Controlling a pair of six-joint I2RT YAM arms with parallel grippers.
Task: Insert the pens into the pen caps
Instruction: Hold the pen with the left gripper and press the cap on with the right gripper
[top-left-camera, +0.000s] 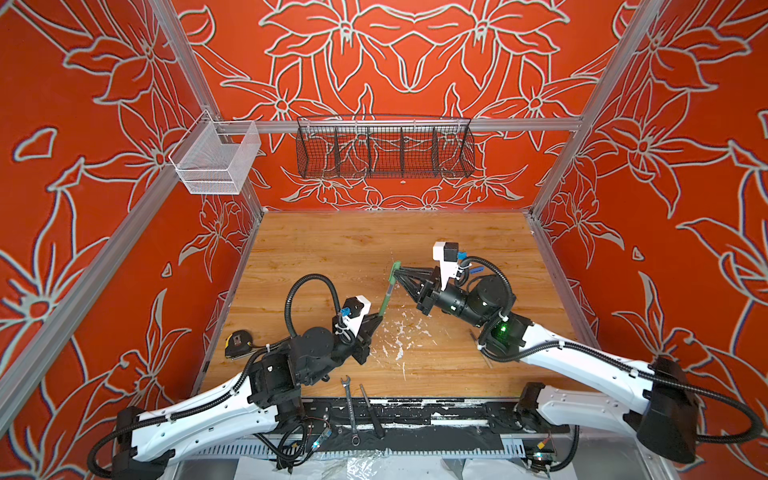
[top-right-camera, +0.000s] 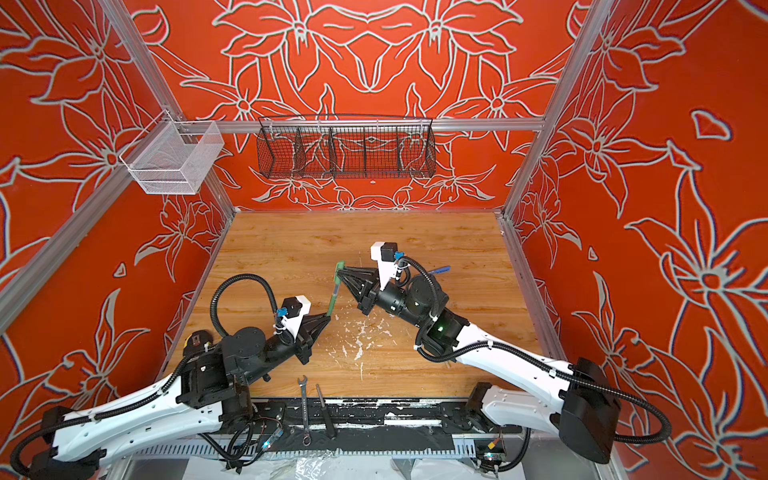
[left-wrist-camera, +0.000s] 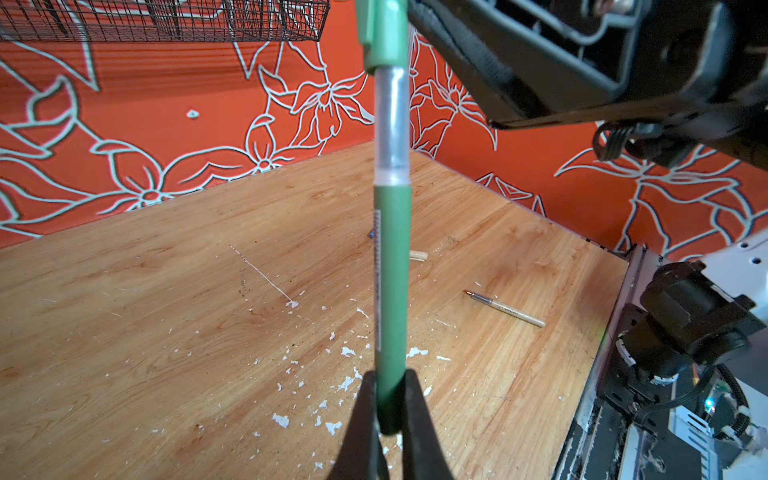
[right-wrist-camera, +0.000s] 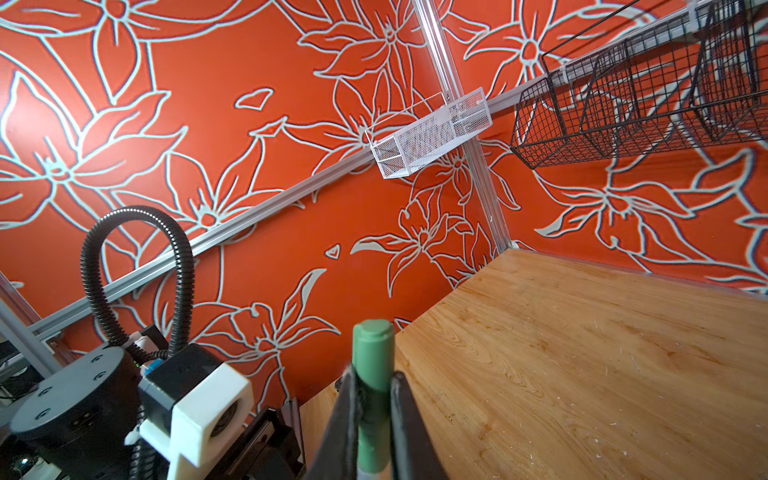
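Note:
A green pen (top-left-camera: 385, 298) (top-right-camera: 333, 298) hangs in the air over the middle of the wooden table (top-left-camera: 332, 257), slanting up and away. My left gripper (top-left-camera: 379, 318) (left-wrist-camera: 390, 401) is shut on its lower end. My right gripper (top-left-camera: 397, 271) (right-wrist-camera: 372, 388) is shut on the green pen cap (left-wrist-camera: 381, 33) (right-wrist-camera: 372, 353) at the upper end. Below the cap a clear grey stretch of the green pen (left-wrist-camera: 390, 270) is bare. A tan pen (left-wrist-camera: 505, 309) and a tan pen cap (left-wrist-camera: 417, 255) lie on the table. A blue piece (top-right-camera: 440, 270) shows behind the right wrist.
A silver wrench (top-left-camera: 349, 409) and a black slim tool (top-left-camera: 371, 409) lie at the front edge. A tape measure (top-left-camera: 237, 343) sits by the left arm. White flecks (top-left-camera: 399, 336) dot the wood. A black wire basket (top-left-camera: 384, 147) and a white mesh basket (top-left-camera: 216, 160) hang on the frame.

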